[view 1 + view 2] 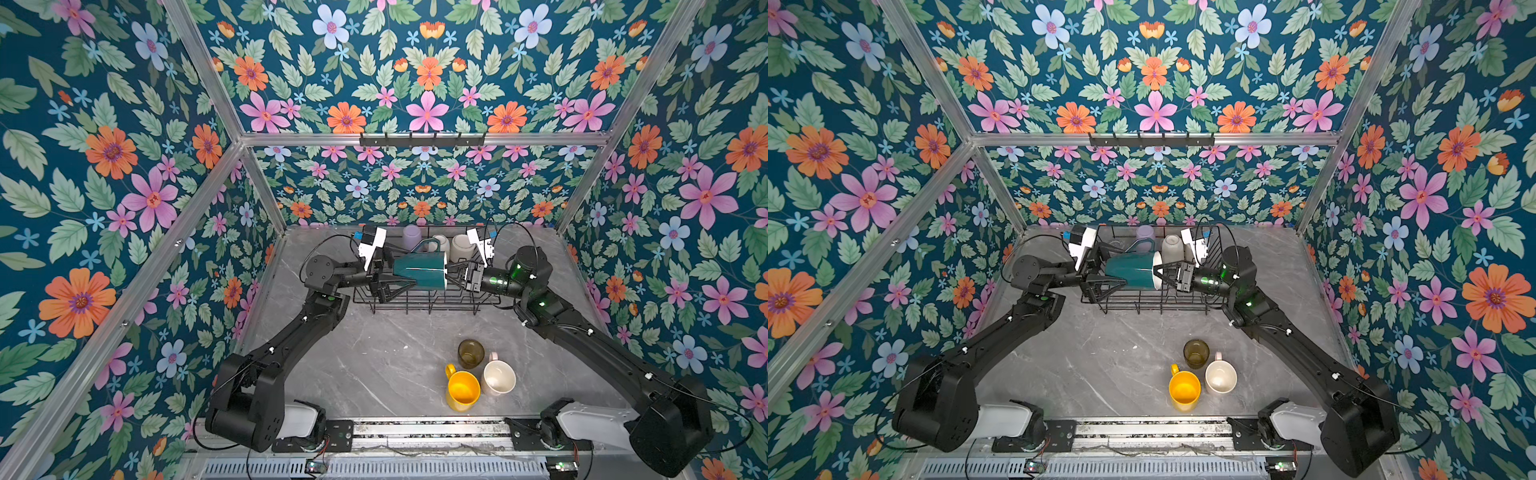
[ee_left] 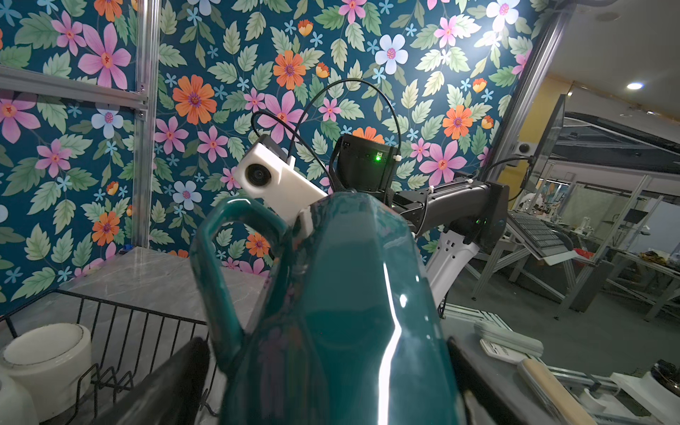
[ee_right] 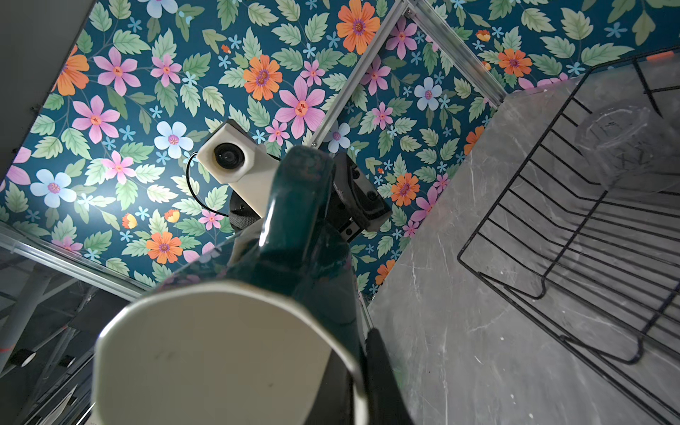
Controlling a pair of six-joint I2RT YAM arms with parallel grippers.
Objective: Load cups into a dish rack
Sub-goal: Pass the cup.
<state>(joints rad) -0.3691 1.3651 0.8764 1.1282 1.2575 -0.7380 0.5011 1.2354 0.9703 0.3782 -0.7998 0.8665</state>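
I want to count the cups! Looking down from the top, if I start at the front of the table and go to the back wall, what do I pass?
yellow mug → olive-brown glass → front wall of the dish rack → dark green mug, held up over the rack → lilac tumbler

Both top views are bright and evenly lit from overhead, sharp in the middle, with the frame bars (image 1: 124, 320) splaying outward towards the corners. Shadows on the table (image 1: 374, 353) are faint and soft. In the left wrist view a white streak of glare runs down the green mug (image 2: 349, 312), and a hot spot bleaches the wallpaper (image 2: 504, 22). In the right wrist view the mug's rim is blurred by closeness.
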